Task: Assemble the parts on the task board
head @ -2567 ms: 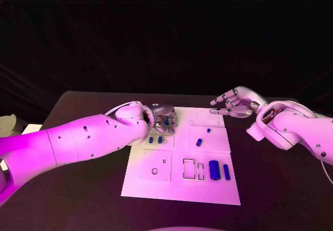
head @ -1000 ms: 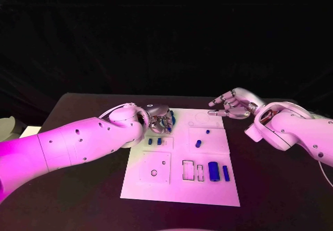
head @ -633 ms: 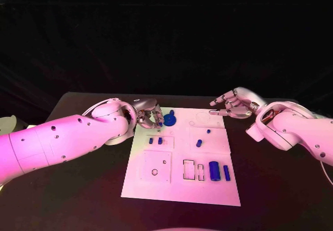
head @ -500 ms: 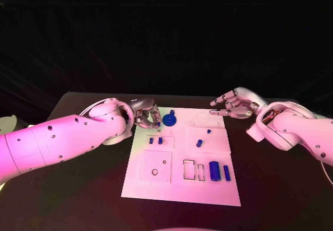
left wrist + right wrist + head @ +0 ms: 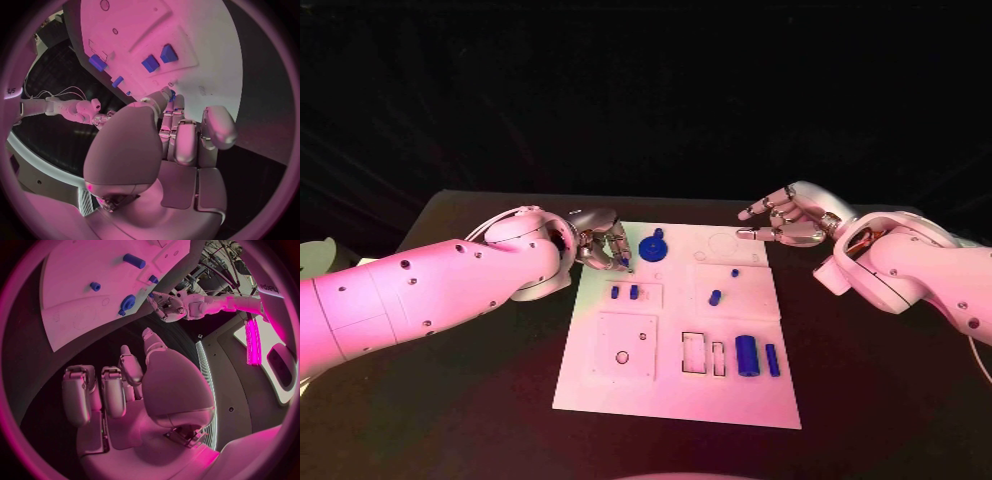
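The white task board (image 5: 678,385) lies mid-table. A blue round part (image 5: 655,245) stands near its far left corner, also seen as the blue round part (image 5: 127,303). My left hand (image 5: 602,248) hangs just left of it at the board's edge, fingers curled downward, holding a small blue part at its fingertips. Two small blue parts (image 5: 623,293) sit in a recess below it. Other blue parts lie at mid-board (image 5: 714,297) and near right (image 5: 756,355). My right hand (image 5: 788,220) hovers past the far right corner, fingers spread, empty.
Empty recesses (image 5: 626,345) mark the board's near left and a slot (image 5: 694,351) sits beside the near right parts. Dark table (image 5: 459,400) surrounds the board on all sides. My left forearm (image 5: 430,290) crosses the table's left side.
My left hand has drawn back to the left from the blue round part; the part stands free on the board. The right hand has stayed put.
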`<act>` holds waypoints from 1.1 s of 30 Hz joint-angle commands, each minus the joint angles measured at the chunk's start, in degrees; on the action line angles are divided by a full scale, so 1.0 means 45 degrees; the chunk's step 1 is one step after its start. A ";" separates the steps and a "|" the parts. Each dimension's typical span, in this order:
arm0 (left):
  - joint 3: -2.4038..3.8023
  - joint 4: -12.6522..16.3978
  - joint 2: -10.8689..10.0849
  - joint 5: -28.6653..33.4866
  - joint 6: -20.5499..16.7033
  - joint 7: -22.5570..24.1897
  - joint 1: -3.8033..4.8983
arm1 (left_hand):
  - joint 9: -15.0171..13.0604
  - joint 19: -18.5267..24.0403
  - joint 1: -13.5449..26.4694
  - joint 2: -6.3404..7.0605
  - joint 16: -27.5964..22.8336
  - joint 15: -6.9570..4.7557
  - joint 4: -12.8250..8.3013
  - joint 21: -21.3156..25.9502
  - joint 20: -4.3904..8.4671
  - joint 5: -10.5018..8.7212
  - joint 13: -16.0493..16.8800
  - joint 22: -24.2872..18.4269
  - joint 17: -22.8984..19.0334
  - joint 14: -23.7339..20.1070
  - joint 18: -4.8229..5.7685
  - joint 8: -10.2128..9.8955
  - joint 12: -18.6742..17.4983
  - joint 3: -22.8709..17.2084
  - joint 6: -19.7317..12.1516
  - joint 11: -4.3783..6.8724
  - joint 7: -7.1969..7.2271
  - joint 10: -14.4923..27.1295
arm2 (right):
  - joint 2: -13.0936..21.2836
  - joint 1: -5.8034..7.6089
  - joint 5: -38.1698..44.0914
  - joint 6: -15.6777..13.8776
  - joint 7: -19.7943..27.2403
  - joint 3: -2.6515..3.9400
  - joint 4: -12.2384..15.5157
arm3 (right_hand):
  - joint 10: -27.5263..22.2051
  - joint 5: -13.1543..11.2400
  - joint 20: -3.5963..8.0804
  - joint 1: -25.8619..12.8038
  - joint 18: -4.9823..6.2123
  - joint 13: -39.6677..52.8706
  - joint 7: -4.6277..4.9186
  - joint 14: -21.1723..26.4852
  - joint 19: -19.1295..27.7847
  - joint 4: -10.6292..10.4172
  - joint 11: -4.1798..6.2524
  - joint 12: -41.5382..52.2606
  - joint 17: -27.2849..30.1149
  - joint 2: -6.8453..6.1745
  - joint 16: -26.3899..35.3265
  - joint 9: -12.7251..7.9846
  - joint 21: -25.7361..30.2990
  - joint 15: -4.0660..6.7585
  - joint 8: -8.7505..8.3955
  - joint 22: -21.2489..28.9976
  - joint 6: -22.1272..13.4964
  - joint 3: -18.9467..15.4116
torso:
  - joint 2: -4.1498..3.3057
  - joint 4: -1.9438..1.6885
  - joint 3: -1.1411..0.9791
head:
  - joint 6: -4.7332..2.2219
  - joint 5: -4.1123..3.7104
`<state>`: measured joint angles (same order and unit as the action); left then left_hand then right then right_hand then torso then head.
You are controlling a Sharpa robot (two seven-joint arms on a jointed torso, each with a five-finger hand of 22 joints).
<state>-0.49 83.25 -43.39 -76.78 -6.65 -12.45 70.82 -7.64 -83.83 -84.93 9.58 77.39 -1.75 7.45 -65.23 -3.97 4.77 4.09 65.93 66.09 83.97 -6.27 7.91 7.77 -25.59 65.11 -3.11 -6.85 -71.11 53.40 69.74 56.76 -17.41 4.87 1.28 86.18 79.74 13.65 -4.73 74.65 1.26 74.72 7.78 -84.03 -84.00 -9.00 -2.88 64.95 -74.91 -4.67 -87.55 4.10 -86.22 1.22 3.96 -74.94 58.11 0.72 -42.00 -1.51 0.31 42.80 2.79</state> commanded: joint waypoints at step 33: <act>-0.0090 -0.0567 0.0652 -0.0252 0.0539 -0.0098 -0.0146 | 0.0002 -0.0143 0.0246 0.0088 0.0051 -0.0014 -0.0028 0.0016 0.0037 0.0020 0.0023 -0.0041 -0.0049 0.0446 0.0173 -0.0094 -0.0091 -0.0062 0.0112 0.0030 0.0020 -0.0153 | -0.0015 -0.0009 0.0037 0.0112 0.0066 0.0000 0.0033 | -0.0055 0.0050 -0.0001 0.0011 0.0111 -0.0002 0.0005 -0.1115 -0.0455 0.0033 0.0011 -0.0018 -0.2464 0.0171 0.0065 0.0021 0.0083 0.0027 -0.0022 -0.1708 0.0025 -0.0070 | 0.0002 0.0000 -0.0013 | 0.0035 0.0030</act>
<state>-0.91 80.72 -40.58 -77.39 -5.32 -12.82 70.17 -7.70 -83.83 -84.49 10.04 77.39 -1.75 7.45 -65.23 -3.97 4.77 4.14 65.82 65.95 83.97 -6.27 7.70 7.53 -25.59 65.12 -2.95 -6.82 -71.26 53.38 69.74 56.74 -17.41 4.85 1.28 86.25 79.74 13.65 -4.73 74.88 1.26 74.72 7.78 -84.03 -83.99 -9.00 -2.88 64.95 -74.95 -4.45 -87.54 4.10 -86.22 1.22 3.96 -74.91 58.11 0.72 -42.00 -1.48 0.26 43.01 2.88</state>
